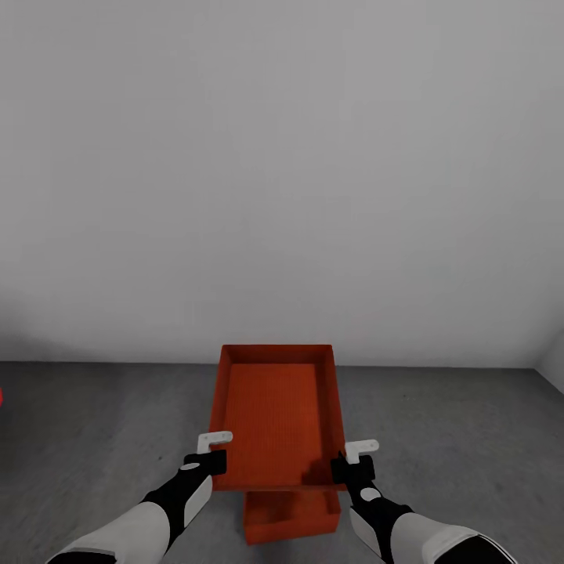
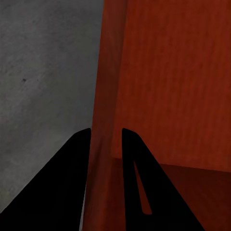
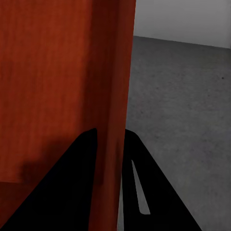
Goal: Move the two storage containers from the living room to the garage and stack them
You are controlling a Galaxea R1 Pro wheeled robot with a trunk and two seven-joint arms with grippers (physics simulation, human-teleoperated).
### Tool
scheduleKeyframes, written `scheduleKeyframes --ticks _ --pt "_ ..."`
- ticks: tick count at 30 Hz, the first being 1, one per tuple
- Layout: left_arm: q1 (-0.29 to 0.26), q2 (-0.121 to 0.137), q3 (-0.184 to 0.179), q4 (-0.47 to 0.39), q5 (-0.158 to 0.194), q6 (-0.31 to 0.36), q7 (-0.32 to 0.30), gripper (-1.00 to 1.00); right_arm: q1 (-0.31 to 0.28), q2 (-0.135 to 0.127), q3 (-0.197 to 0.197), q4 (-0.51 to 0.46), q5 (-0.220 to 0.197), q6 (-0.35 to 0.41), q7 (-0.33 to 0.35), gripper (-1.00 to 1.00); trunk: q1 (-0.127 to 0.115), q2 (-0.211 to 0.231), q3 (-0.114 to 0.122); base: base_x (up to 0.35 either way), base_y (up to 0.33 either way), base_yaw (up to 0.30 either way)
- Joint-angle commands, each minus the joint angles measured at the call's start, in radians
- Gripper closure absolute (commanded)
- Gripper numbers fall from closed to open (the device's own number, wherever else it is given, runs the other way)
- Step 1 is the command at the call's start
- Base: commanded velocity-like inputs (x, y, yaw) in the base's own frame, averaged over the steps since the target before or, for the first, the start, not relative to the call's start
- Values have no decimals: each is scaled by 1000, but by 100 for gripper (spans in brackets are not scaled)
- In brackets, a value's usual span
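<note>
I hold one orange-red storage container [image 1: 276,415] level between both arms, over the dark grey garage floor [image 1: 94,446]. My left gripper [image 1: 213,456] is shut on its left wall [image 2: 103,96], one finger on each side. My right gripper [image 1: 354,464] is shut on its right wall [image 3: 115,86] the same way. Directly beneath, the second storage container [image 1: 291,515] sits on the floor, only its near end showing under the held one. I cannot tell whether the two bins touch.
A plain white-grey wall [image 1: 282,157] stands close behind the bins and meets another wall at the far right corner [image 1: 548,360]. A sliver of something red [image 1: 1,397] shows at the left edge. Concrete floor spreads out on both sides.
</note>
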Motion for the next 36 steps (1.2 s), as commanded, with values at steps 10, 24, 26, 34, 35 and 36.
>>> scheduleKeyframes --ticks 10,24,26,34,35,36 --pt "0 11 5 3 8 2 11 100 -1 1 -20 -2 -11 -18 -4 100 0 -1 -1 127 0 0" --pt "0 11 6 2 8 2 11 100 -1 0 -20 -2 -10 -18 -3 100 0 -1 -1 49 0 101" --pt "0 11 6 2 8 2 11 100 -1 0 -20 -2 -10 -18 -3 100 0 -1 -1 1 0 258" --pt "0 11 6 2 8 2 11 100 -1 0 -20 -2 -10 -18 -3 100 0 -1 -1 0 0 266" --pt "0 11 6 2 8 2 11 100 -1 0 -20 -2 -10 -18 -3 100 0 -1 -1 0 0 268" --pt "0 11 6 2 8 2 11 100 -1 0 -20 -2 -10 -18 -3 100 0 -1 -1 0 0 218"
